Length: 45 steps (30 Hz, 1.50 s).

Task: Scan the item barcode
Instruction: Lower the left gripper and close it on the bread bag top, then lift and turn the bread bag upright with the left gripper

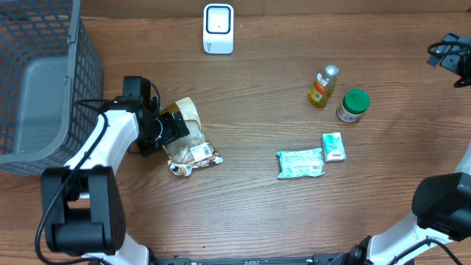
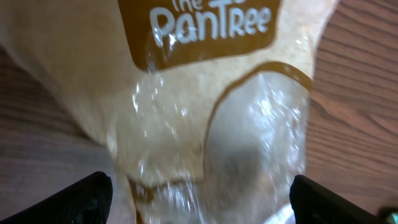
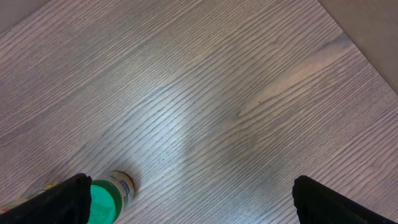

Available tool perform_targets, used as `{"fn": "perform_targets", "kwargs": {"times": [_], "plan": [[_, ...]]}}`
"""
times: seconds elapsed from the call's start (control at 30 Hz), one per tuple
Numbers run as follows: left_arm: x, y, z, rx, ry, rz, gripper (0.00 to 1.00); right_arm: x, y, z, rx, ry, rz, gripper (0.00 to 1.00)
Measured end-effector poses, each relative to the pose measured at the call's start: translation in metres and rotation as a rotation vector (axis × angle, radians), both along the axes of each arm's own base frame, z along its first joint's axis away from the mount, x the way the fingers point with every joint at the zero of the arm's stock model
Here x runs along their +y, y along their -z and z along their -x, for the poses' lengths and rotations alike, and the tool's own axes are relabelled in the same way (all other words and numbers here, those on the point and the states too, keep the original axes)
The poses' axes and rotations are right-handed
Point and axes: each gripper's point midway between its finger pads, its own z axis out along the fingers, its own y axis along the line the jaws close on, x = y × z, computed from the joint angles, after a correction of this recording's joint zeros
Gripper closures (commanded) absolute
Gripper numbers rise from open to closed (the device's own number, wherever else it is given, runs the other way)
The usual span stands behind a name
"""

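left fingers (image 2: 84, 199): open, straddling Pantree bag (image 1: 188, 136)
right fingers (image 3: 59, 199): open, empty
bag: on counter (image 1: 257, 213), well apart from scanner (image 1: 218, 29)
risk: slick film slips from my pinch; barcode creases

The overhead view is bright and evenly lit. The brown wood-grain table (image 1: 257, 213) carries only short, soft shadows beside the objects, so the light seems to fall from above. The left wrist view is blurred: the crinkled clear-and-tan plastic bag with a brown label (image 2: 205, 93) sits too close for focus, and white glare flecks dot its film. The right wrist view is sharper, with a broad pale sheen across the wood grain and a slightly soft green-lidded jar (image 3: 107, 198) at the bottom edge.
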Motion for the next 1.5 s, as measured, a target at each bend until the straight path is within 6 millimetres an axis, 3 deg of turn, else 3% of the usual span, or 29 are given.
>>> {"fn": "perform_targets", "kwargs": {"times": [0.47, 0.87, 1.3, 1.5], "plan": [[0.01, 0.008, -0.002, 0.034, -0.104, 0.005, 0.24, 0.0, 0.0, 0.0, 0.0, 0.001, 0.0, 0.0], [0.011, 0.01, -0.013, -0.019, -0.12, 0.006, 0.25, 0.0, 0.0, 0.0, 0.0, 0.001, 0.0, 0.0], [0.016, 0.024, -0.002, 0.015, -0.15, -0.019, 0.27, 0.0, 0.0, 0.0, 0.0, 0.001, 0.0, 0.0], [0.015, 0.028, -0.006, 0.023, -0.15, -0.016, 0.44, 0.0, 0.0, 0.0, 0.0, 0.001, 0.0, 0.0]]}}
